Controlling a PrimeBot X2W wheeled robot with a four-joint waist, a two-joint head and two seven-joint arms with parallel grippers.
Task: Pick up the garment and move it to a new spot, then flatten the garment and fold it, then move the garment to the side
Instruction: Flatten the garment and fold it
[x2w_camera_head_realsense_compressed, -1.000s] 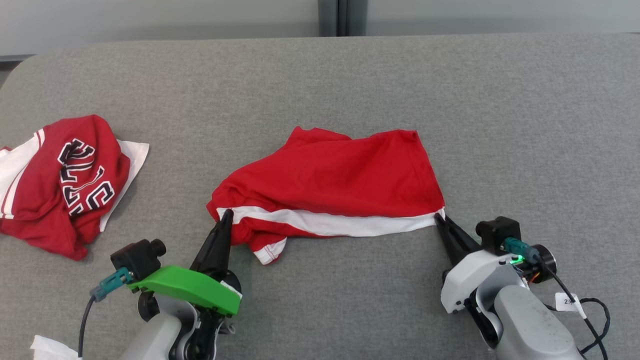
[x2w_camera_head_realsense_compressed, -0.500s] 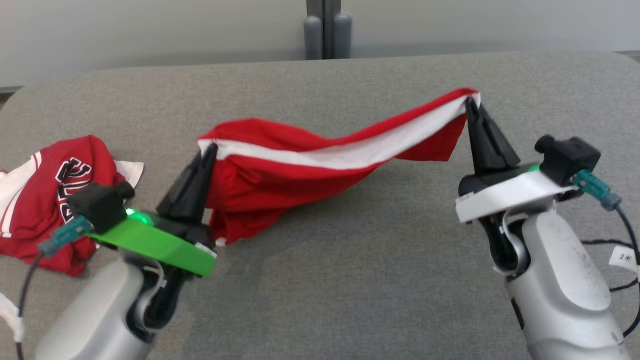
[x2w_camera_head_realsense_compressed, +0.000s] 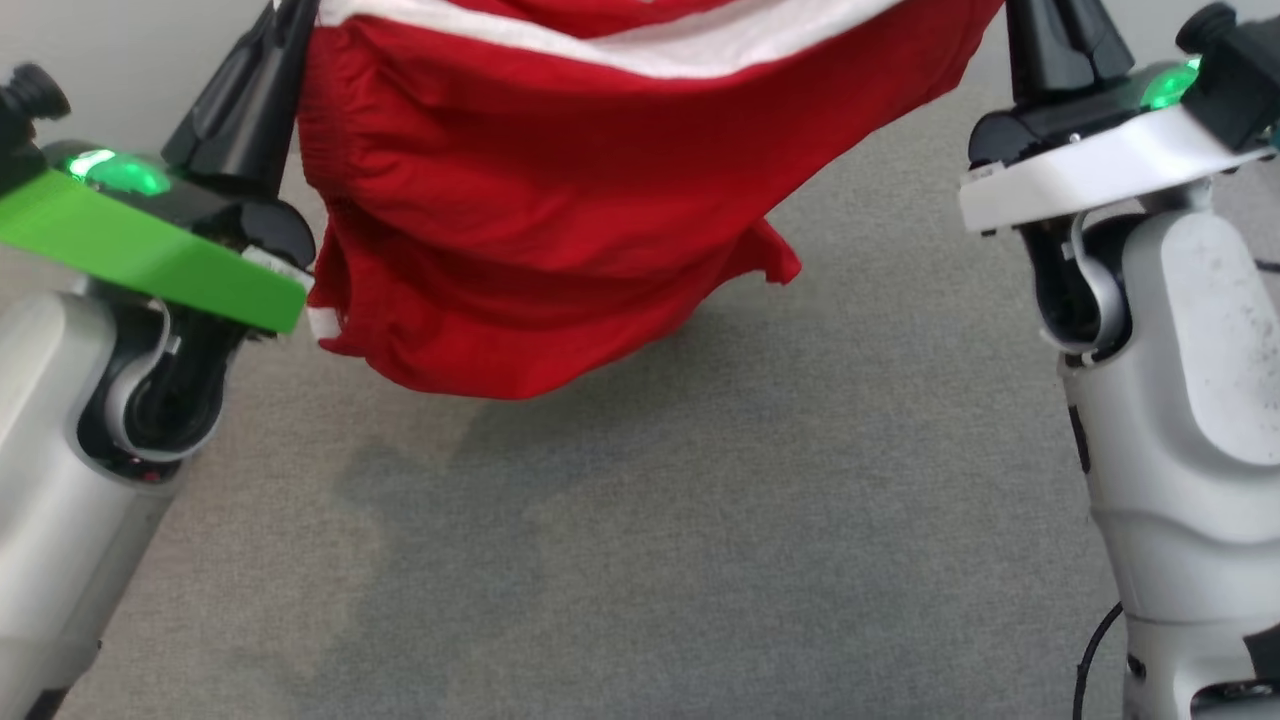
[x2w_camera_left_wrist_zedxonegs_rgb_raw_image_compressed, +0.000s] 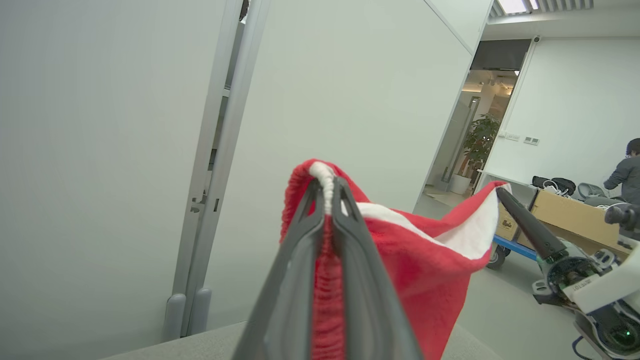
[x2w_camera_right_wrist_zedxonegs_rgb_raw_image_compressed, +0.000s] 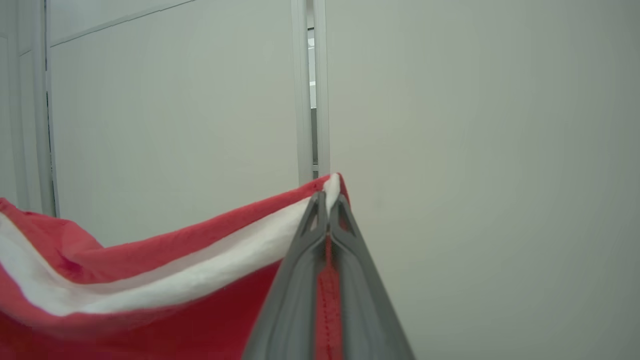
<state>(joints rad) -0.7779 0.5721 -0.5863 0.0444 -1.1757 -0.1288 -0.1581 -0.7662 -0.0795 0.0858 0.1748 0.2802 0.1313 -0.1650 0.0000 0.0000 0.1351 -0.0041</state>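
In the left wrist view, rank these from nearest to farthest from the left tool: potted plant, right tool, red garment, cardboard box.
1. The red garment: clamped in the left tool itself.
2. The right tool: to the right, gripping the garment's other end.
3. The cardboard box: behind the right tool.
4. The potted plant: far back, upper right.

We see the red garment (x2w_camera_head_realsense_compressed: 540, 230), white-banded along its top edge, hanging and sagging across the frame's upper middle.
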